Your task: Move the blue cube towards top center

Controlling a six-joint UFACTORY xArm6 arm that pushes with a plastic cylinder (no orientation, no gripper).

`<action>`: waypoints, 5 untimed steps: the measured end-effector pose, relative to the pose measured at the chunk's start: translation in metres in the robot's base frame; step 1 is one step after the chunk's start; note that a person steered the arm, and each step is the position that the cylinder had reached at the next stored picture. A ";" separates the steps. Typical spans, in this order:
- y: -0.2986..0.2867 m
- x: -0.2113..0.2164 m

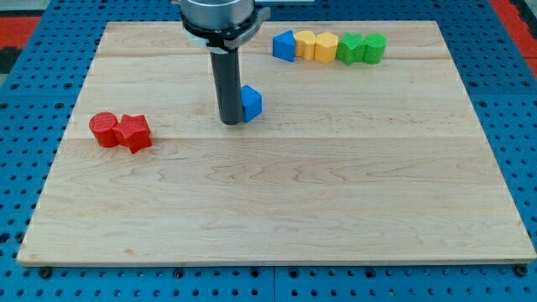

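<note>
The blue cube (pixel 251 102) sits on the wooden board (pixel 277 201), left of centre in the upper half. My tip (pixel 230 122) rests on the board right against the cube's left side, partly hiding it. The dark rod rises from there to the arm at the view's top.
A row of blocks lies near the top edge, right of centre: a blue triangular block (pixel 284 45), two yellow blocks (pixel 305 44) (pixel 325 47) and two green blocks (pixel 351 48) (pixel 374 47). A red cylinder (pixel 104 129) and a red star-shaped block (pixel 133 132) touch at the left.
</note>
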State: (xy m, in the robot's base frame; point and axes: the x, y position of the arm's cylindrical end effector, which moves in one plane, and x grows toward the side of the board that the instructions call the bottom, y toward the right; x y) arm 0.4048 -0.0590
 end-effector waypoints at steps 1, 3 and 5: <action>0.005 -0.009; 0.013 -0.009; 0.060 -0.006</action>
State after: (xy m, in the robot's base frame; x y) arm 0.3993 0.0011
